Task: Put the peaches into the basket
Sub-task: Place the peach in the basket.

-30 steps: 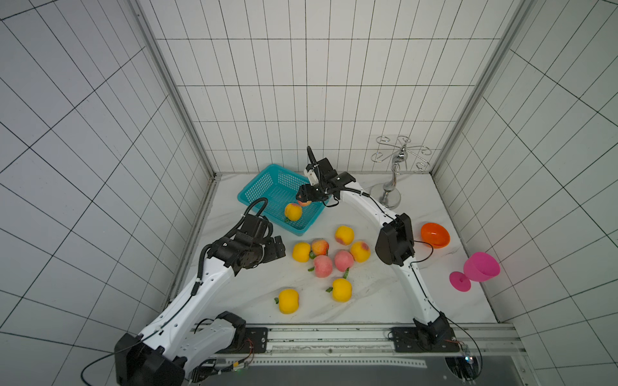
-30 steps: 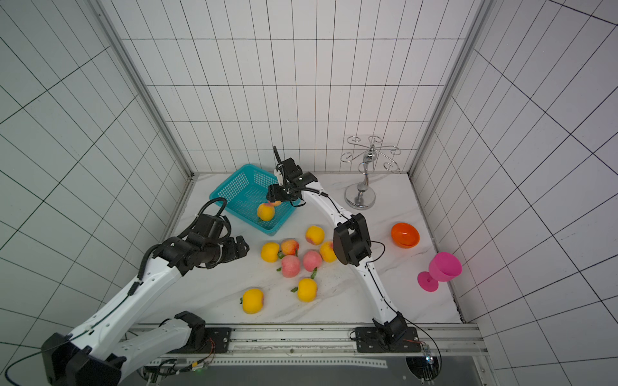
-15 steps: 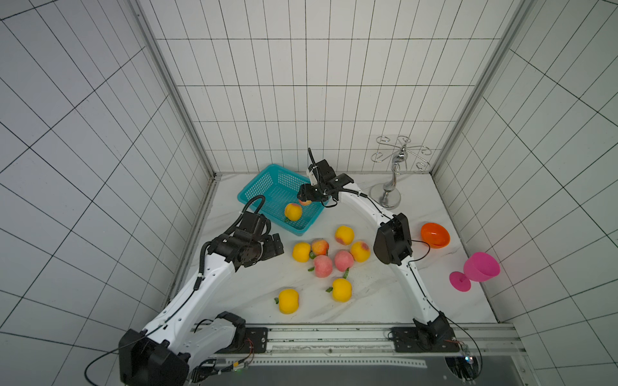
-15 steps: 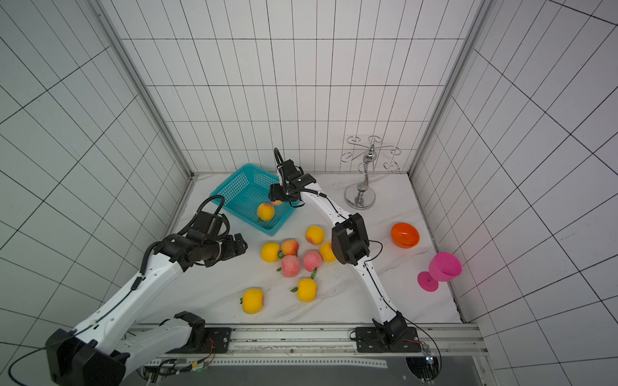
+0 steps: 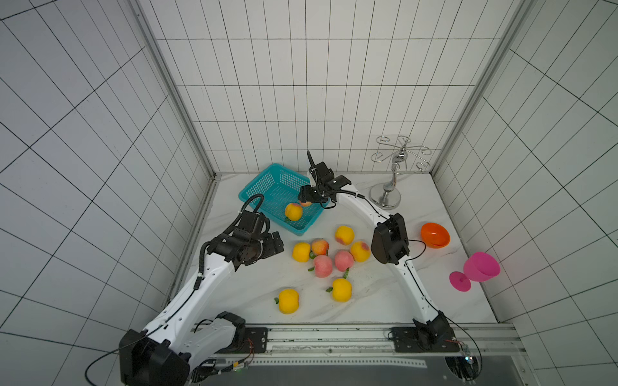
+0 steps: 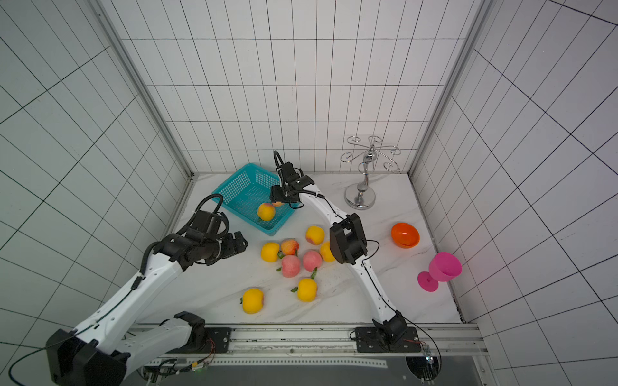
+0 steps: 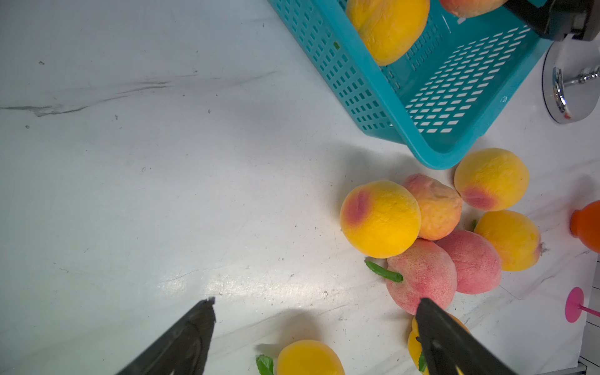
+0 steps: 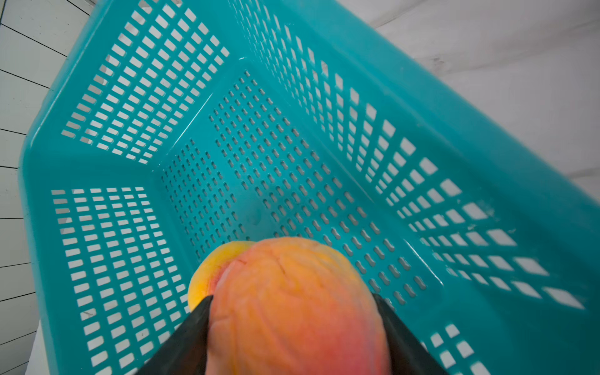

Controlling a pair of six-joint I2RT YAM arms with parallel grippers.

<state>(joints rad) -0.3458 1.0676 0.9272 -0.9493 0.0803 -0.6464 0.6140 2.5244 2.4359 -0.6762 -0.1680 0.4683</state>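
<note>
The teal basket (image 5: pixel 267 182) (image 6: pixel 239 185) stands at the back left with one yellow peach (image 5: pixel 293 211) (image 6: pixel 266 211) inside. My right gripper (image 5: pixel 309 198) (image 8: pixel 292 300) hangs over the basket's near right part, shut on a pink-orange peach (image 8: pixel 293 279) that is barely visible under it in both top views. Several peaches lie in a cluster on the table (image 5: pixel 322 265) (image 7: pixel 380 219), and two yellow ones lie apart nearer the front (image 5: pixel 288 300) (image 5: pixel 341 290). My left gripper (image 5: pixel 276 245) (image 7: pixel 316 302) is open and holds nothing, just left of the cluster.
An orange bowl (image 5: pixel 434 235) and a tipped pink goblet (image 5: pixel 478 270) sit at the right. A chrome rack (image 5: pixel 386 197) stands at the back right, close behind the right arm. The tiled left wall runs near the basket and the left arm.
Hardly anything differs. The left gripper has drifted very slightly, still open. The right gripper holds its peach over the basket as before.
</note>
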